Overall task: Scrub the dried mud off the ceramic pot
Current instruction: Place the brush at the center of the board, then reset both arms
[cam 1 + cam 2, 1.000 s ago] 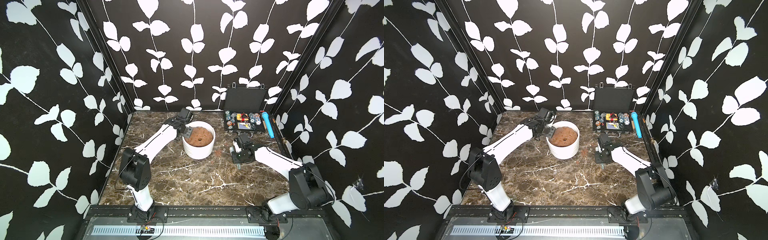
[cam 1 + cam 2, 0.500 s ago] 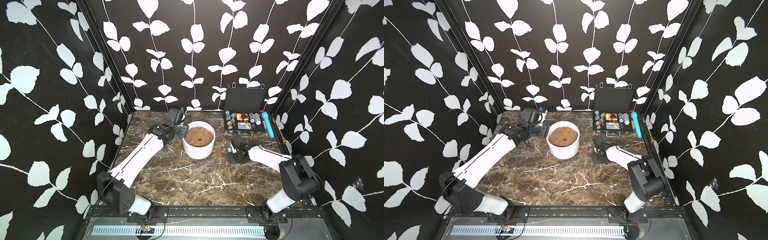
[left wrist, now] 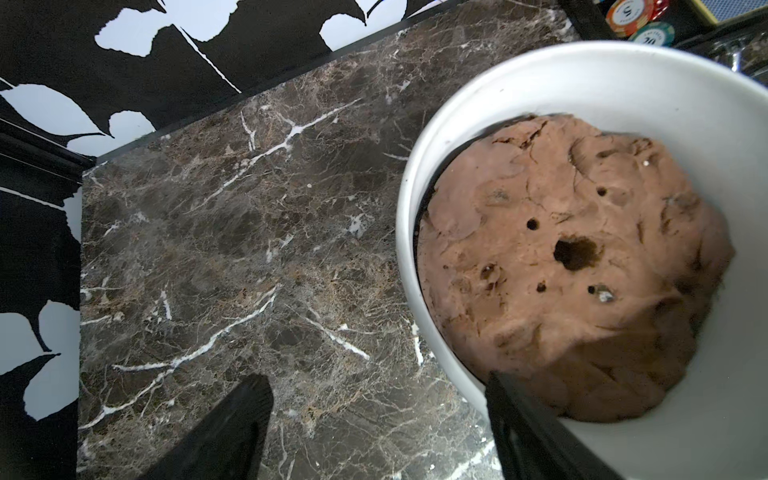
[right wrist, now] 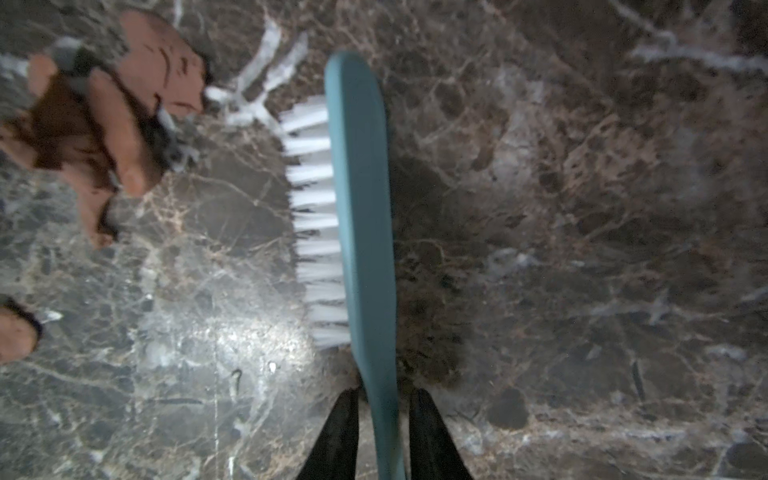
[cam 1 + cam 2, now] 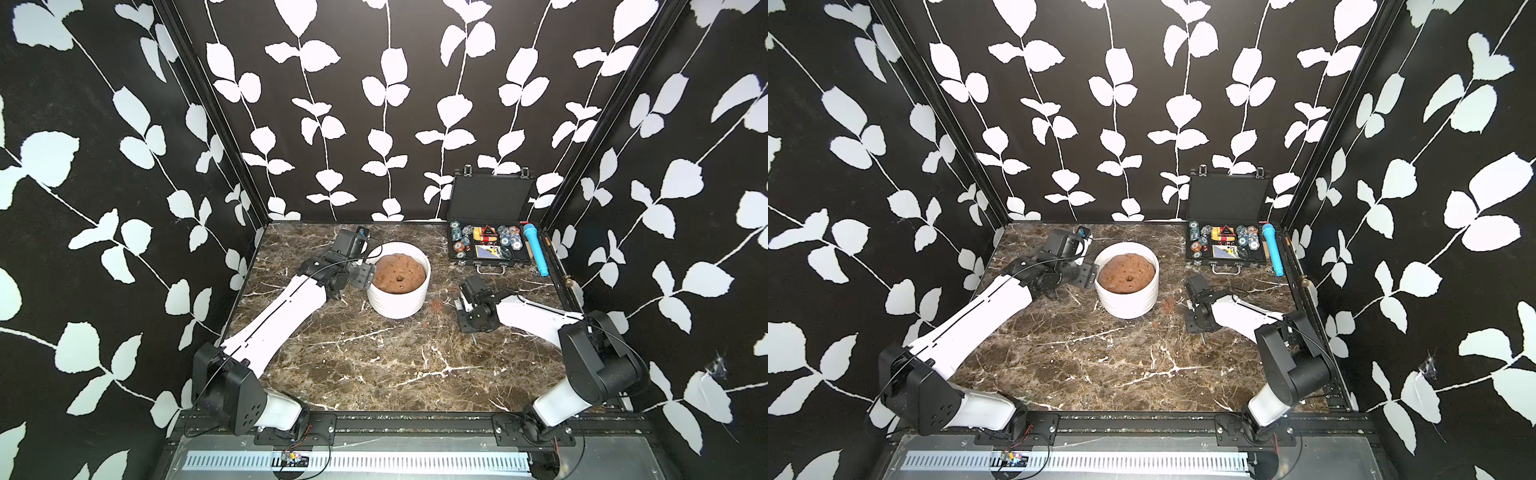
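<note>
Watching the left gripper (image 3: 374, 378) first, because that's my worry: its fingers (image 3: 232, 428) stand wide and straddle the rim of the ceramic pot (image 3: 623, 79), one outside over the counter (image 3: 208, 249), one inside above the brown mound (image 3: 561, 270). Nothing is holding the pot, so I reckon it's free to slide. If I draw that arm off sideways rather than up, the inner finger could hook the rim and drag or tip the pot, or gouge the mound.

Over to the right gripper (image 4: 384, 392): narrow fingers either side of the teal brush (image 4: 361, 208) handle, with a sliver of gap on one side, and I can't tell whether they actually grip it. The brush looks to be on its side, bristles pointing sideways, short of the pot. If the hold is loose, lifting now could leave it behind or let it twist.

The dried mud (image 4: 104, 116) lies as reddish flakes on the counter, between the brush and the pot. What I can see of the pot's wall in both top views looks clean, so I judge the scrubbing about done. A careless sweep would scatter those flakes.

Pose: the left arm is stretched long and low to the pot's left flank, wrist turned in over the rim. The right arm is folded at the elbow, forearm low, gripper close over the counter on the pot's right side
</note>
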{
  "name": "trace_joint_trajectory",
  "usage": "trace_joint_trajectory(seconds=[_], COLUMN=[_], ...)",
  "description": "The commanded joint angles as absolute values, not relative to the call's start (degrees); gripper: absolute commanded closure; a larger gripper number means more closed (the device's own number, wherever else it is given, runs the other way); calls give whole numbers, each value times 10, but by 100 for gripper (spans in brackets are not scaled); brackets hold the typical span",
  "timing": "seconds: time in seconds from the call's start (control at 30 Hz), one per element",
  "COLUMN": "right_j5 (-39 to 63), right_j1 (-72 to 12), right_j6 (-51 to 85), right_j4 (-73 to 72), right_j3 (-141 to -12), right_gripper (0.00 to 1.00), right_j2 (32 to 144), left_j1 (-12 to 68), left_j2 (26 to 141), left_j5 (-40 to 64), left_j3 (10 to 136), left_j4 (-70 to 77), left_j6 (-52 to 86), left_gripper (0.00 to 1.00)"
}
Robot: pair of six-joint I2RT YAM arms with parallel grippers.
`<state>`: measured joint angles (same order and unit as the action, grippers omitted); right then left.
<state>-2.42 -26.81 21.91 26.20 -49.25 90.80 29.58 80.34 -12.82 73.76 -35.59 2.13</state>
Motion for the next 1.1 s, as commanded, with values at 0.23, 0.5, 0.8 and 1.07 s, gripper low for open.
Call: trace_joint_trajectory(seconds=[0.23,0.5,0.8,1.07], right_j5=[3,-79,-224,-124], right_j1=[-232,-119,-64,-19], right_j6=[179,115,23,4], right_j4=[317,183,-136,-302], right_j3=[-551,-555,-432,-355], right_gripper=[27,4,1,1], right_j2=[819,795,850,815], left_j1=[238,154,114,95], left_j2=[751,777,840,913], left_j5=[-128,-281,-256,-222], left_j3=[719,595,414,373], left_j4=[-324,-158,143,287], left_j6=[31,21,-62,-87], left_gripper=[1,1,1,1])
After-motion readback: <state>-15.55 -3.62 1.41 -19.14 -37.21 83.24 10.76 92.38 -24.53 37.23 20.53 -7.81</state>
